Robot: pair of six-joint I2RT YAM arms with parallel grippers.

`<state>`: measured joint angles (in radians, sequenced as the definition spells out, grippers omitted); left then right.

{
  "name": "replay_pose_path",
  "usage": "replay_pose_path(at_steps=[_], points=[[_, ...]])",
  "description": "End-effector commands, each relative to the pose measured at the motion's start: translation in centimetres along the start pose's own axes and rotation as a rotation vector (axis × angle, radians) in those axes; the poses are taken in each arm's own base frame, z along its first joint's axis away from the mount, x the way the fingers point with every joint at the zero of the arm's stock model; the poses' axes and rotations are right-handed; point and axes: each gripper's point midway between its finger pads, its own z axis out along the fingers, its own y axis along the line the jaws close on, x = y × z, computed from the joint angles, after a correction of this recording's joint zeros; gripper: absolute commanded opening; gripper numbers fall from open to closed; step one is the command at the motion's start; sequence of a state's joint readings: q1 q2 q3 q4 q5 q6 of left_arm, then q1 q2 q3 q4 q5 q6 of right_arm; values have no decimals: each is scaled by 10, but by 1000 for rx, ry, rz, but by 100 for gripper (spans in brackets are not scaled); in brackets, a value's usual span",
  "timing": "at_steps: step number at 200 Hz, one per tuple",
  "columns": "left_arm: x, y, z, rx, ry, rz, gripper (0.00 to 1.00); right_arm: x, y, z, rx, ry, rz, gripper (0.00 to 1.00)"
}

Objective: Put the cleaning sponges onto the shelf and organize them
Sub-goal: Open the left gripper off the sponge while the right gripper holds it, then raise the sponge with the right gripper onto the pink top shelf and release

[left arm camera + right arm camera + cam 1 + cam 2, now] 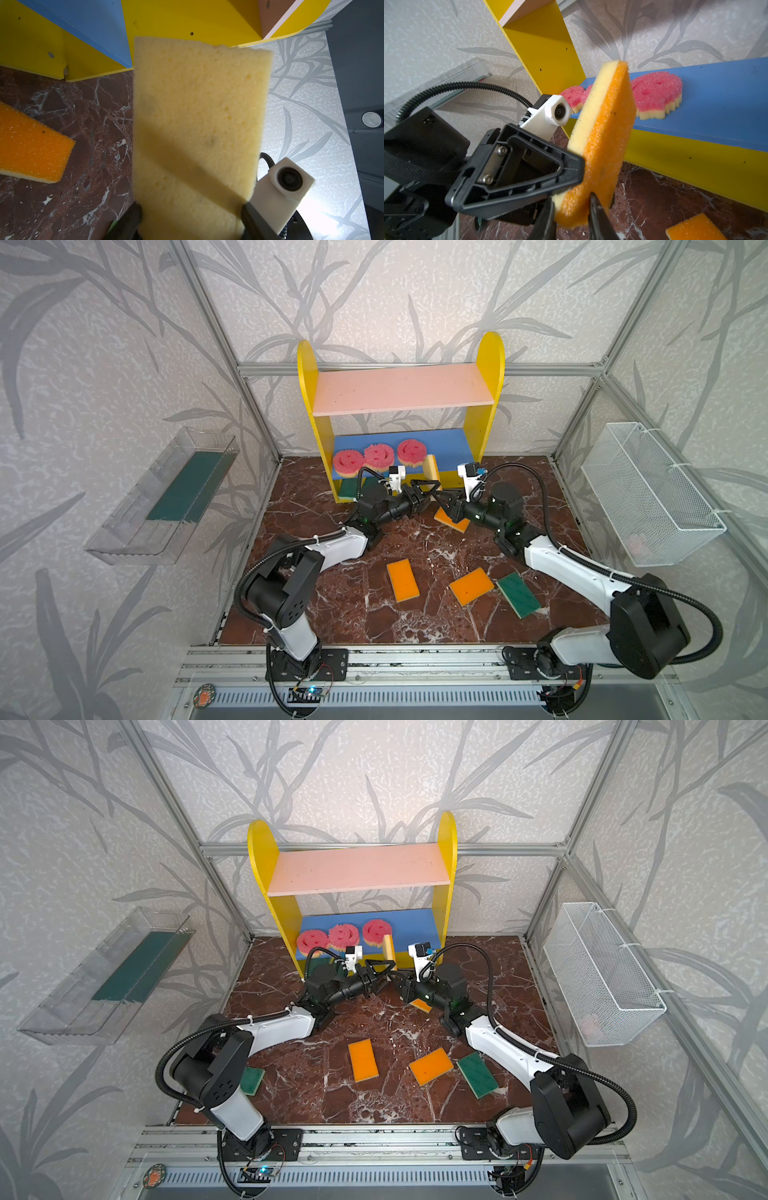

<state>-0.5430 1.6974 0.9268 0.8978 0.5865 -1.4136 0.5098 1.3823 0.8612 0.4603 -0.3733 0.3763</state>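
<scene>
An orange sponge (pixel 604 135) with a yellow underside (pixel 197 124) stands on end in front of the shelf (pixel 403 389), and both grippers hold it. My left gripper (pixel 191 220) is shut across its width. My right gripper (pixel 572 216) pinches its lower end through the thickness. In a top view the two grippers (pixel 428 489) (pixel 444 501) meet below the blue board. Three pink smiley sponges (pixel 379 456) lie on that board. Two green sponges rest on the yellow base.
On the marble table lie three orange sponges (pixel 403 580) (pixel 471 585) (pixel 451 520) and two green ones (pixel 518 594) (pixel 252 1080). A clear tray (pixel 124 531) hangs on the left wall and a white wire basket (pixel 648 493) on the right wall.
</scene>
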Motion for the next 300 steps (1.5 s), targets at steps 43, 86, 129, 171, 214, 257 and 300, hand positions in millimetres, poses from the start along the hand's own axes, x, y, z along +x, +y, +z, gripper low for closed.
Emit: replay_pose_path(at_steps=[43,86,129,171,214,257,300], points=[[9,-30,0,55,39,40,65,-2,-7,1,38,-33,-10,7],[4,-10,-22,-123,-11,134,99,-3,-4,-7,55,-6,-25,3],[-2,17,-75,-339,-60,263,99,-10,6,-32,85,38,-122,2],[12,61,-122,-555,-62,349,98,-52,34,-39,101,76,-278,2],[21,71,-153,-647,-62,415,98,-110,64,-31,134,47,-466,2],[29,80,-175,-704,-61,452,98,-166,81,-12,196,-29,-642,0],[38,92,-189,-723,-58,440,98,-201,93,36,280,-79,-786,0]])
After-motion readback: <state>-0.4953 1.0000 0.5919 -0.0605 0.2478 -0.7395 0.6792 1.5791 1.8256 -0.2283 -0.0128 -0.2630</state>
